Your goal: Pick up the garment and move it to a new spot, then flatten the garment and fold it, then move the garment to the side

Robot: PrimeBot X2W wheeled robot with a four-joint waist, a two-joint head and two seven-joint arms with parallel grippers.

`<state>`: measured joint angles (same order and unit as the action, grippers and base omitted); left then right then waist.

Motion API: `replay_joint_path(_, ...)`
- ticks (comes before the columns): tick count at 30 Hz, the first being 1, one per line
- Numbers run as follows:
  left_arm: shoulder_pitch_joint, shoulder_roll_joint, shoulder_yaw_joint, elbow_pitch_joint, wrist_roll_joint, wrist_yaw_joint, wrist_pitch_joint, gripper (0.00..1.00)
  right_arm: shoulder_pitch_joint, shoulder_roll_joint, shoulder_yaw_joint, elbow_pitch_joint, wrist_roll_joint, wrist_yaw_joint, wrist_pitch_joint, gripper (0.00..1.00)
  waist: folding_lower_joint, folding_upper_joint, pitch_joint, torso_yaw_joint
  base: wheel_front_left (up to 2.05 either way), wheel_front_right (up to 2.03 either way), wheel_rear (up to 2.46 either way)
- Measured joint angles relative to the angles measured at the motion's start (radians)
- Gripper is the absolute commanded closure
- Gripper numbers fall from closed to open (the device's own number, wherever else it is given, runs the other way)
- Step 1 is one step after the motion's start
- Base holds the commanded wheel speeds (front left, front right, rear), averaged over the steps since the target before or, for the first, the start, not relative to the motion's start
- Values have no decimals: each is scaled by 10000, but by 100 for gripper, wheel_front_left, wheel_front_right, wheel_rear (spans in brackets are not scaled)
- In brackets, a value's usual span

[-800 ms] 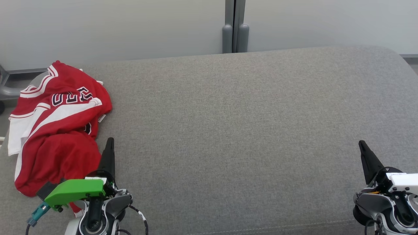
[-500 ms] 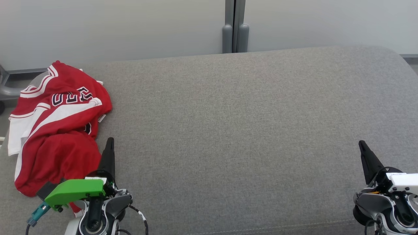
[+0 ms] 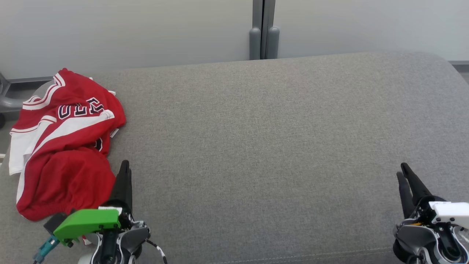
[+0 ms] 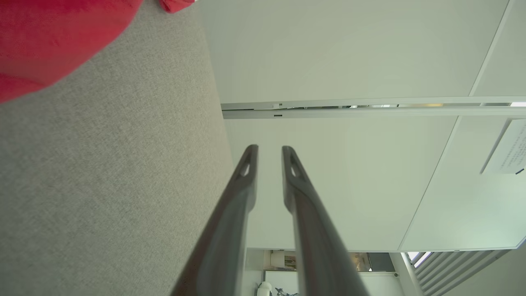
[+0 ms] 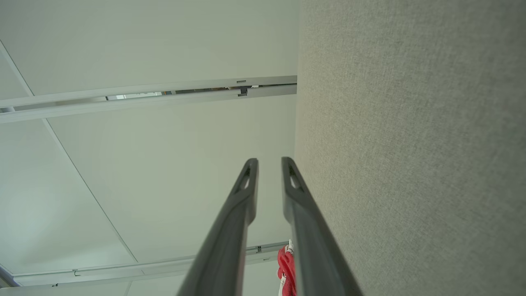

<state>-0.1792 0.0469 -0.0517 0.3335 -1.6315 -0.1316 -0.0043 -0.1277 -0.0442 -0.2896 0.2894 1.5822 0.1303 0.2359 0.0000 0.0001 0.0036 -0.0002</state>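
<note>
The garment (image 3: 62,146), a red jersey with white panels and dark lettering, lies crumpled at the left end of the grey upholstered surface (image 3: 263,139). My left gripper (image 3: 125,163) hovers just right of the jersey's near edge, fingers nearly together and empty. In the left wrist view, the left gripper (image 4: 270,149) points past the cushion's edge at a pale wall, with the garment (image 4: 49,37) at upper left. My right gripper (image 3: 402,169) is at the far right, also nearly closed and empty. In the right wrist view, the right gripper (image 5: 269,161) points the same way, and a sliver of the garment (image 5: 286,263) shows between its fingers.
A pale wall with a grey vertical post (image 3: 263,33) stands behind the cushion. A grey metal frame (image 3: 7,102) shows at the far left beyond the jersey. A wide stretch of grey fabric lies between the two grippers.
Both grippers have drawn back slightly toward the bottom of the head view. The right gripper has opened a little, so both its fingers now show. The garment has not moved.
</note>
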Motion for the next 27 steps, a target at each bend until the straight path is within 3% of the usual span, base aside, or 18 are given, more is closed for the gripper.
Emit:
replay_joint_path(13, 587, -13, -146, -12, 320, 27, -330, 0, 409, 144, 589, 222, -238, -2, -637, 0, 0, 0, -5, -1, 0, 0, 0)
replay_joint_path(19, 664, -13, -148, -272, 1039, 140, -502, 0, 416, 136, 811, 79, -878, -2, -991, 0, 0, 0, -6, 0, 0, 0, 0)
replay_joint_path(27, 781, -13, -111, -794, 2778, 359, -769, 0, 451, 121, 1133, -399, -2558, -2, -1505, 0, 0, -1, -7, 12, 0, 0, 0)
